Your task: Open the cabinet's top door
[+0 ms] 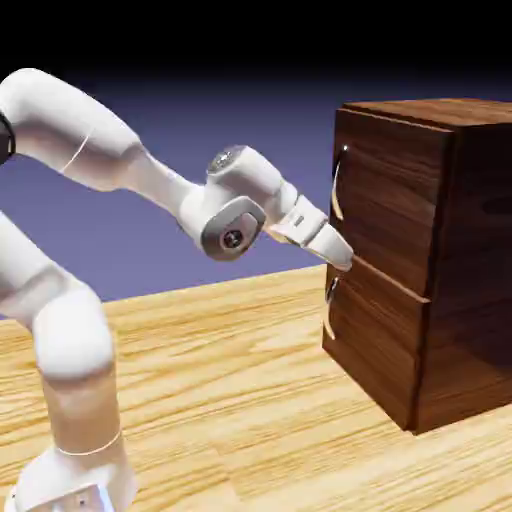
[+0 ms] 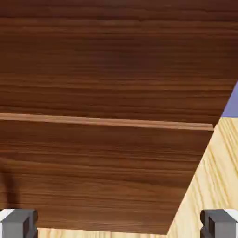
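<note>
Hand: the fingers of the hand [image 1: 343, 260] are being held wide apart at the bottom corners of the hand view, with nothing being pinched between them.
Cabinet: the cabinet [image 1: 480, 225] is being carried by the counter [image 1: 220, 400], at the exterior view's right.
Top door: the top door [image 1: 390, 195] is being seen closed, above the seam [image 1: 390, 277]; the curved silver upper handle [image 1: 338, 185] is being left ungripped.
Hand's place: the fingertips are being shown near the seam in the exterior view, below the upper handle and above the lower handle [image 1: 331, 308]; whether the front is being touched cannot be told.
Step in hand: the approach is apparently being made, with no opening being achieved.
Risk, wrong handle: the lower door [image 1: 375, 350] could end up being pulled if the hand is being lowered rather than raised.
Risk, contact: the wood could end up being scraped or pushed if the hand is being driven forward at this height.
Risk, missed grip: neither handle is being shown in the hand view, so the thin bar could end up being missed or knocked by one finger if alignment is being judged poorly.
Risk, slip: a curved handle being caught only at its end could be lost during the pull.
</note>
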Available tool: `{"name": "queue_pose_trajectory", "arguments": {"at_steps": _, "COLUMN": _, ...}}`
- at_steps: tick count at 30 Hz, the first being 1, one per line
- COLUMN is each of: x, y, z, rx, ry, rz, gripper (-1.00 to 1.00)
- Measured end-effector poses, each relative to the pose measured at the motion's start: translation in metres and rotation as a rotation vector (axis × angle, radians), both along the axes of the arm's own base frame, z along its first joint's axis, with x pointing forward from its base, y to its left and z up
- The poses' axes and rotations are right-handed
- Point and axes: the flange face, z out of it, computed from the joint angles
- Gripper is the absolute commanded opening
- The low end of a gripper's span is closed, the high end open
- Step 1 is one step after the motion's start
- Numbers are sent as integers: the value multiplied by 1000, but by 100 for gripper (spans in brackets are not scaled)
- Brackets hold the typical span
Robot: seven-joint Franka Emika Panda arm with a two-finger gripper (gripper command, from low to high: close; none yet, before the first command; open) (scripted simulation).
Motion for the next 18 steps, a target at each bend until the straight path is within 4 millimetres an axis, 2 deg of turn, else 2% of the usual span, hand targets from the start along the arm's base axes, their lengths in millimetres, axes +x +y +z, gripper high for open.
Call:
{"name": "queue_pose_trajectory", "arguments": {"at_steps": 9, "x": -16, "y": 0, "z": 75, "rx": 52, "ry": -186, "rz": -78, "gripper": 0}}
{"name": "queue_pose_trajectory", "arguments": {"at_steps": 18, "x": -38, "y": 21, "z": 128, "rx": 81, "ry": -361, "rz": -117, "gripper": 0}}
